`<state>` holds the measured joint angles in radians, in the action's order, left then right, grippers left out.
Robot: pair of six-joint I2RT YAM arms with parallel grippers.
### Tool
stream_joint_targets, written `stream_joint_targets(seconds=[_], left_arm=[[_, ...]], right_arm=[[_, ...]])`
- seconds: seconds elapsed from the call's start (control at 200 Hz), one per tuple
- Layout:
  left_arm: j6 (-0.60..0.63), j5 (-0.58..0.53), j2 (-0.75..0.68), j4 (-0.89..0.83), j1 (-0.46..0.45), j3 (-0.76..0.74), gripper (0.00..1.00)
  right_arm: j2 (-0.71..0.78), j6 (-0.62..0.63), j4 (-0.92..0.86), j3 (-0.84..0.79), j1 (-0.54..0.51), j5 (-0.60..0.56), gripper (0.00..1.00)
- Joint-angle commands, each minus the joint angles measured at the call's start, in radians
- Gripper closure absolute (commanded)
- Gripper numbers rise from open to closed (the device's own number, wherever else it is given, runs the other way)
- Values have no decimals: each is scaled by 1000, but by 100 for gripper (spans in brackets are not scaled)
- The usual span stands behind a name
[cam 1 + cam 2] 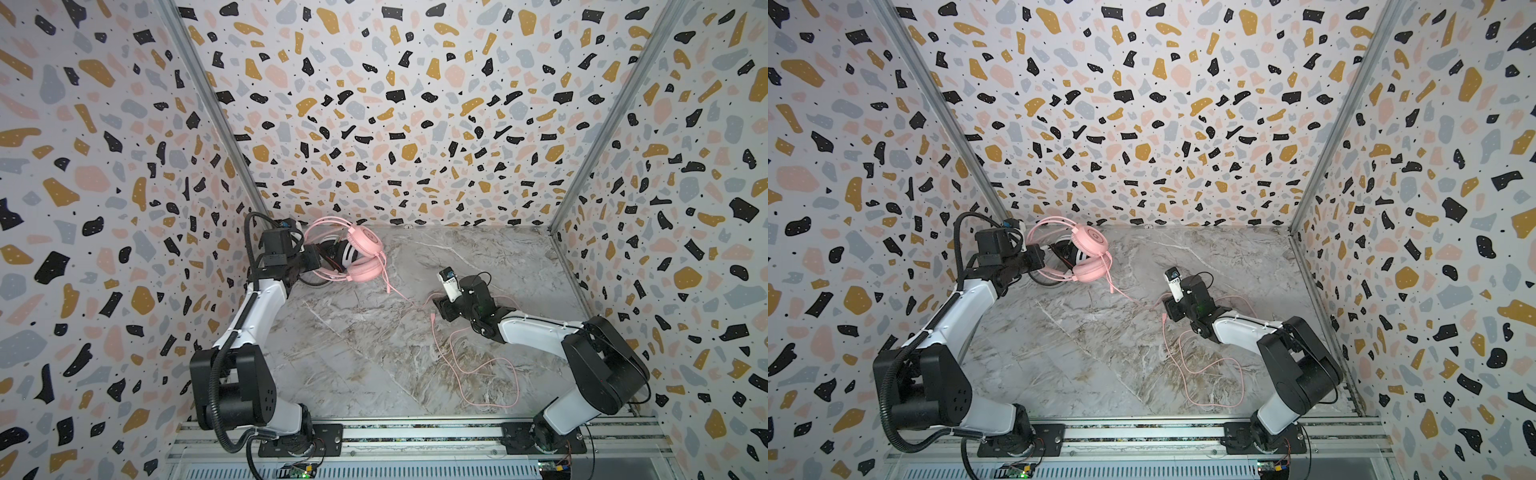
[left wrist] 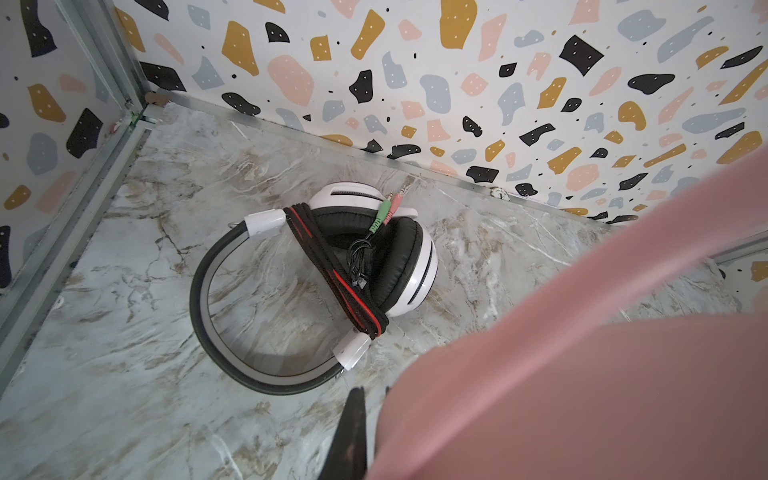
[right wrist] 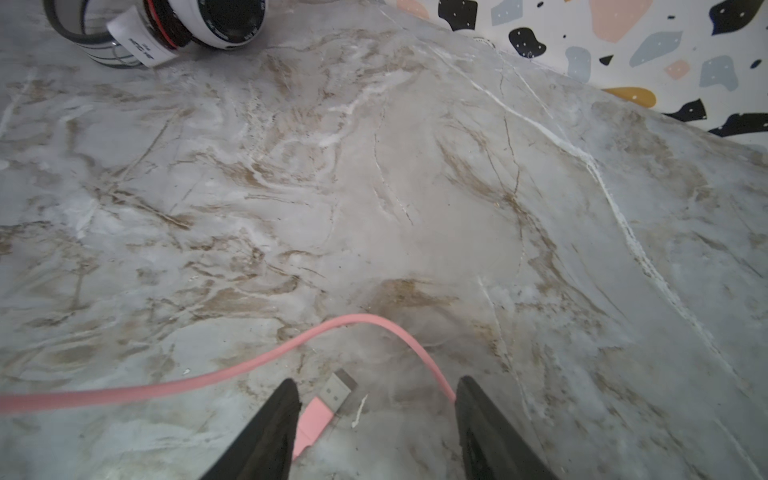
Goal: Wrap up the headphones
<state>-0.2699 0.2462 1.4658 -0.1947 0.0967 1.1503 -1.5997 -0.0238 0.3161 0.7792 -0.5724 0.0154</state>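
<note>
My R gripper (image 3: pixel 378 382), jaws spread, straddles pink plug (image 3: pixel 328 405); its cable (image 3: pixel 166 386) runs far-left to pink headset (image 1: pixel 365 241), pinched in L gripper (image 1: pixel 318 262).

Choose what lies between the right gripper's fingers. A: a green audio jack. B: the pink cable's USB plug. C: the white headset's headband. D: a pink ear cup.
B: in the right wrist view the pink cable's USB plug lies between the right gripper and its spread fingers, ungripped.
</note>
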Motion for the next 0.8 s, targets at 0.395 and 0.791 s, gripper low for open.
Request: stream_joint_targets(seconds=[0.395,0.791], left_arm=[[-29,68,-13,69,24,33,100],[-27,76,-3,67,24,34,100]], right_arm=[[-237,114,-212,268,60,-51,37],[-261,103,-241,355,62,27,96]])
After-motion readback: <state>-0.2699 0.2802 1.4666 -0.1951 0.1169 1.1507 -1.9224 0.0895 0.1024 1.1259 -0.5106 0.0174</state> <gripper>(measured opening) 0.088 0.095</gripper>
